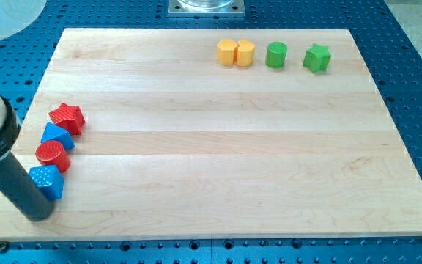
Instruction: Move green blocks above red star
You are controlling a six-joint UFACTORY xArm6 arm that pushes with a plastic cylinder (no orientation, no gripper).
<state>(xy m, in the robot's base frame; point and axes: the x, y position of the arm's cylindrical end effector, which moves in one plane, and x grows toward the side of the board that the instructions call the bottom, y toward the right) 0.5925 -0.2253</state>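
A green cylinder (276, 55) and a green star (316, 58) sit near the view's top right on the wooden board (218, 147). The red star (67, 117) lies at the view's left edge of the board, far from both green blocks. My tip (36, 216) rests at the view's bottom left, touching or just beside the blue cube (46, 182). The rod rises from there toward the view's upper left.
A blue triangular block (56, 136) and a red cylinder (52, 155) lie between the red star and the blue cube in a column. A yellow hexagonal block (228, 51) and a yellow heart-shaped block sit left of the green cylinder.
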